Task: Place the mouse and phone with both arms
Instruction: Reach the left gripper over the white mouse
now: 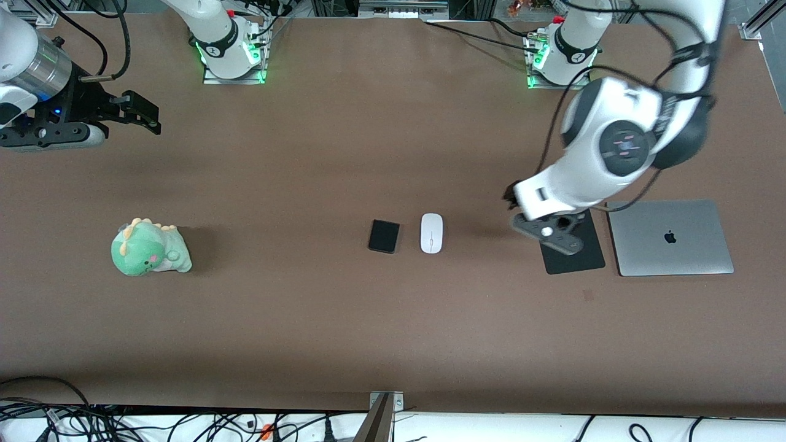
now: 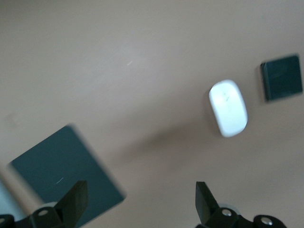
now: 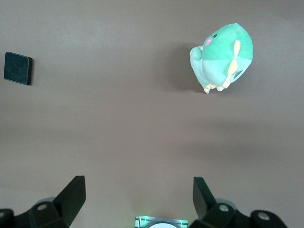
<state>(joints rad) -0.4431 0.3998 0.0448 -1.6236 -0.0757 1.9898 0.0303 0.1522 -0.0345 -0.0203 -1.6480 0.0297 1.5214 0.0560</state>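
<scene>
Our left gripper (image 2: 140, 202), fingers spread and empty, hangs over the mouse pad (image 1: 574, 255); we should probably centre over the mouse (image 1: 431, 232) beside the phone (image 1: 384, 236) mid-table, while the right gripper (image 3: 137, 199) waits, released

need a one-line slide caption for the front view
Left gripper hovers open over the mouse pad beside the laptop; mouse and phone lie mid-table.

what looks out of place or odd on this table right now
Only the green plush dinosaur, lying alone toward the right arm's end, seems unrelated to the desk items. The phone and mouse lie neatly side by side, apart. The mouse pad and closed laptop sit squarely. Nothing looks spilled or damaged.
</scene>
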